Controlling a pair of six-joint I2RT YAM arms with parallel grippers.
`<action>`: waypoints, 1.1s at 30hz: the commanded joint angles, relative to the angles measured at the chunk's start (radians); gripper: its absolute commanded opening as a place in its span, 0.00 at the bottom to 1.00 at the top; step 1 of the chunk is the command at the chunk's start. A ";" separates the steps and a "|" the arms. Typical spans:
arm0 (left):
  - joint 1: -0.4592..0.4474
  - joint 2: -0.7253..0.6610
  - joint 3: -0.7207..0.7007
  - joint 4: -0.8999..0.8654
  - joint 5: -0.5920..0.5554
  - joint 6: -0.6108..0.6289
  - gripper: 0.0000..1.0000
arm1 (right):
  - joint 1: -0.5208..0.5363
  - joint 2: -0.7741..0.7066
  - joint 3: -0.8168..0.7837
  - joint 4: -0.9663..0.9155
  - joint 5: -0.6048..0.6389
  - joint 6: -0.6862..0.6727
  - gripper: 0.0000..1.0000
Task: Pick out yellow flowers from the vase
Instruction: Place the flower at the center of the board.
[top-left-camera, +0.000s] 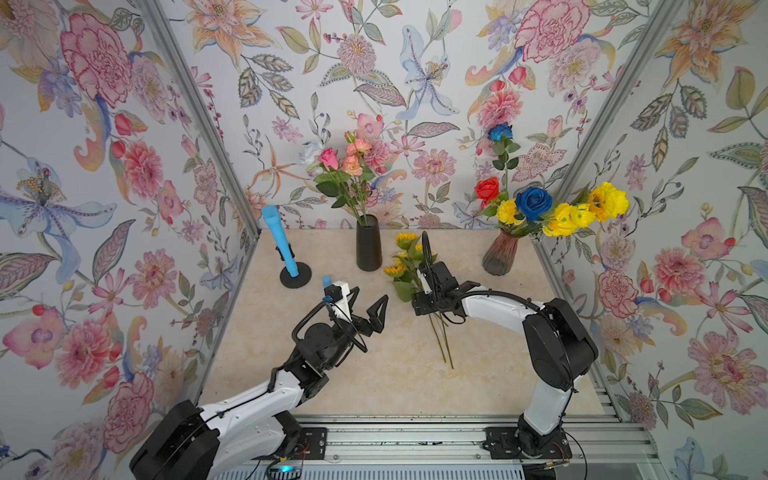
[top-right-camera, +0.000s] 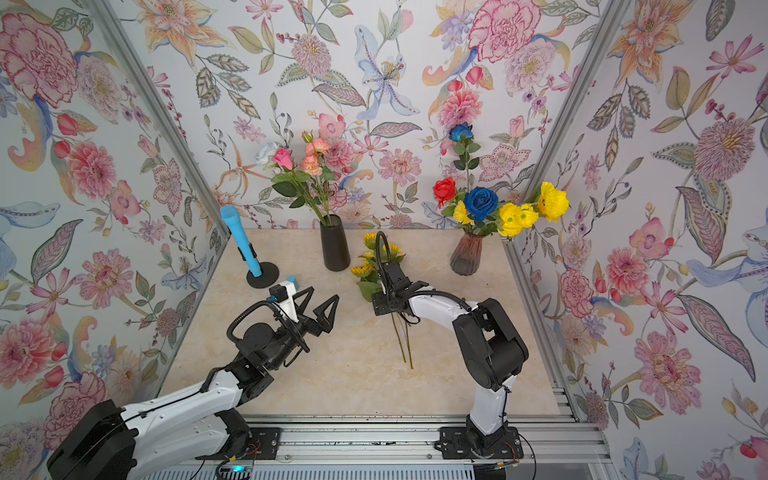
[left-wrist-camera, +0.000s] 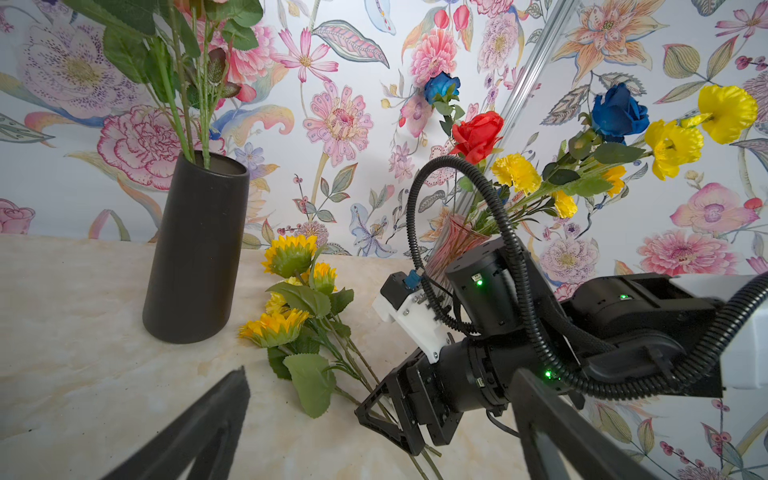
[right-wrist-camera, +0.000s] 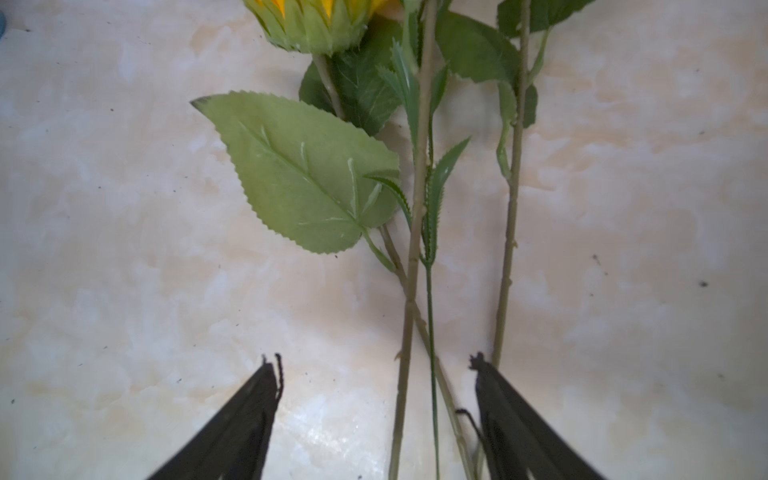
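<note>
The yellow flowers (top-left-camera: 563, 220) are bright yellow beside deep blue roses (top-left-camera: 533, 202) and a red rose (top-left-camera: 487, 189). Their ribbed vase (top-left-camera: 500, 253) seems smoky purple, though the glass is hard to read. The sunflowers (top-left-camera: 405, 240) are yellow with green leaves and stems. The surface (top-left-camera: 395, 390) is cream with pale marbling. The second vase (top-left-camera: 368, 249) is matte black, with pink and peach roses (top-left-camera: 351, 162).

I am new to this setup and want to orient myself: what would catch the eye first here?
The loud floral wallpaper on every wall. Next, yellow flowers among blue roses and a red rose in the glass vase at the back right. Then sunflowers lying on the table in the middle, near the black vase.
</note>
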 joint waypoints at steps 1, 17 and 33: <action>-0.011 -0.032 -0.024 -0.012 -0.030 0.042 1.00 | 0.006 -0.099 -0.041 0.013 -0.003 0.019 0.88; -0.010 0.037 -0.074 0.164 0.021 0.068 1.00 | -0.286 -0.721 -0.390 0.076 0.104 0.145 1.00; -0.010 0.134 -0.119 0.342 0.025 0.097 1.00 | -0.628 -0.827 -0.548 0.435 -0.012 0.118 0.98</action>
